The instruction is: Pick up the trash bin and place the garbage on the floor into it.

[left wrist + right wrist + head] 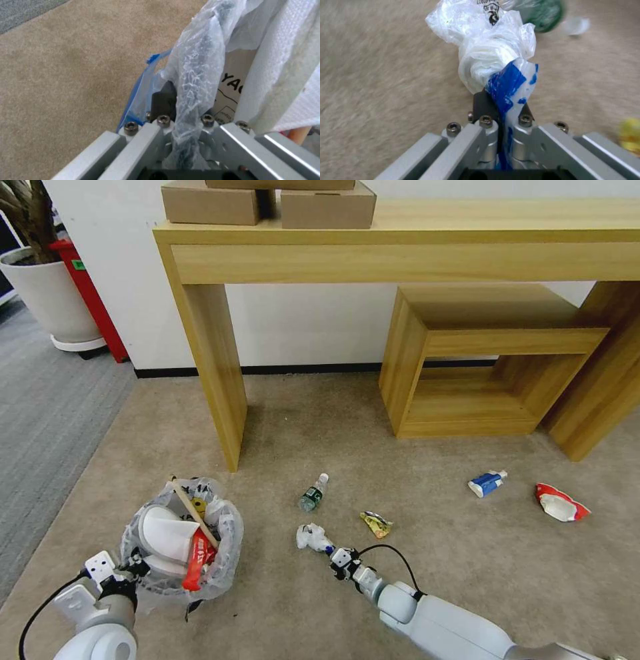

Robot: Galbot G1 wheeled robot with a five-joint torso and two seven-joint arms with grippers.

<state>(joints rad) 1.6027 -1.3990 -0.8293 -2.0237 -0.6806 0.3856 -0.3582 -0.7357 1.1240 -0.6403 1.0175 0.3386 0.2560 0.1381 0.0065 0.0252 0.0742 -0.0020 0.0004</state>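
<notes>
- My right gripper [331, 559] sits low in the middle of the head view, its fingers [483, 105] pinched together on a crumpled white plastic wrapper [312, 537] with a blue printed end.
- In the right wrist view that wrapper [486, 52] runs from between the fingers toward the top of the frame, with the carpet floor [380, 75] under it.
- Just above the wrapper in the head view, a small plastic bottle [313, 493] with a green label lies on the floor [400, 473]; to the right of the wrapper, close by, is a crumpled yellow packet [377, 524].
- Farther right, well apart from my gripper, lie a blue and white tube [487, 483] and a red and white piece of rubbish [560, 503].
- My left gripper [131, 572] is at the lower left of the head view, clamped on the near rim of the trash bin [223, 573].
- In the left wrist view the bin's clear plastic liner [196, 75] is pressed between my fingers [163, 100], with a blue edge of plastic beside it.
- The bin is at the lower left of the head view; I cannot tell whether it rests on the floor or is lifted off it.
- Inside it are white slippers [167, 533], a wooden stick [193, 511] leaning across them, and a red wrapper [197, 561] hanging over the near rim.
- A wooden table [400, 240] with cardboard boxes [267, 203] fills the upper part of the head view, a low wooden shelf [487, 340] beneath it at the right.
</notes>
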